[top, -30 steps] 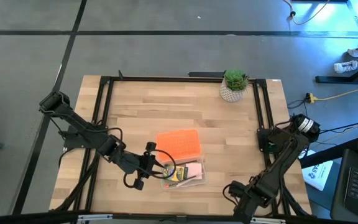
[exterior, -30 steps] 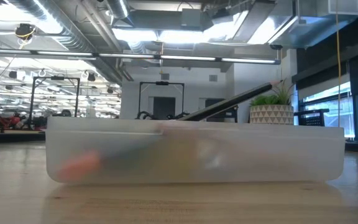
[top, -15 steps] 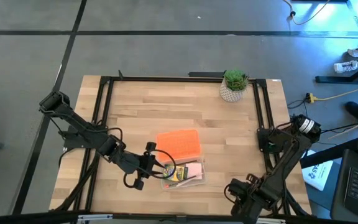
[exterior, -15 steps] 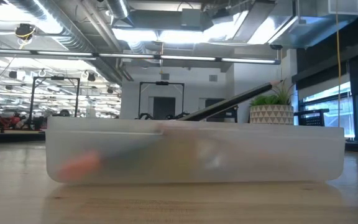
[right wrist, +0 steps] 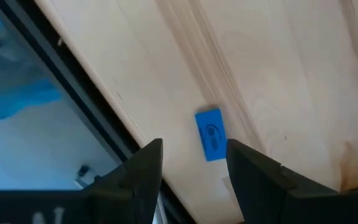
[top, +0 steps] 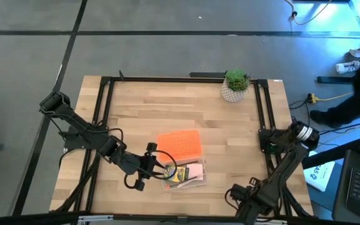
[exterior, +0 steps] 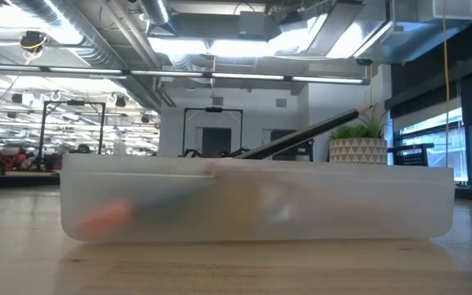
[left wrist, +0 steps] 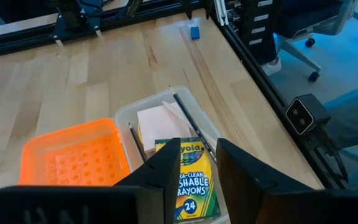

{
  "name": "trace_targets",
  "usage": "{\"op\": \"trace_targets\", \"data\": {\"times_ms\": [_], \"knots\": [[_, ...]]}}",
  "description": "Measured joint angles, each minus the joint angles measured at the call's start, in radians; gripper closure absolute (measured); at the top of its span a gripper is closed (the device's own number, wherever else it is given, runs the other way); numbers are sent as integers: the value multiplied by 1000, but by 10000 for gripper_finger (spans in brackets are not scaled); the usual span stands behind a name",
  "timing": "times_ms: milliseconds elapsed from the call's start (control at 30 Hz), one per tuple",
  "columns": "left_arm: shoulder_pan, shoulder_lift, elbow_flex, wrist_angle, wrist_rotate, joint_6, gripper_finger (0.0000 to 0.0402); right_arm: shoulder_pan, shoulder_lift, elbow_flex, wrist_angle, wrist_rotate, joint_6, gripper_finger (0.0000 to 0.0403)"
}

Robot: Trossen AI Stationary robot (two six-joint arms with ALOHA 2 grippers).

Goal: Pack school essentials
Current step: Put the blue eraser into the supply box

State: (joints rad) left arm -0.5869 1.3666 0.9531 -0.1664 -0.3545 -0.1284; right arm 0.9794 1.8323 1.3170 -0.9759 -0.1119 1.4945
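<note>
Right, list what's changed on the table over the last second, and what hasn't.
Only the right arm moved: its elbow has swung slightly toward the table's near edge, and its gripper hangs open over the blue eraser, which lies untouched. The left gripper stays over the clear case with the crayon box inside. The orange lid and plant have not shifted.

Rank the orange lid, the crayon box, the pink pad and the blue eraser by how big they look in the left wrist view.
1. orange lid
2. crayon box
3. pink pad
4. blue eraser

The eraser lies much farther from the camera, so its real size is unsure. The crayon box is partly hidden by the fingers.
</note>
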Motion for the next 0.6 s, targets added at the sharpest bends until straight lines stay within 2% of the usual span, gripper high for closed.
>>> {"op": "trace_targets", "data": {"times_ms": [433, 600], "knots": [[0, 0, 0, 0, 0, 0, 305, 0, 55, -3, -1, -43, -33, 224], [0, 0, 0, 0, 0, 0, 305, 0, 57, -76, 30, -102, -33, 224]]}}
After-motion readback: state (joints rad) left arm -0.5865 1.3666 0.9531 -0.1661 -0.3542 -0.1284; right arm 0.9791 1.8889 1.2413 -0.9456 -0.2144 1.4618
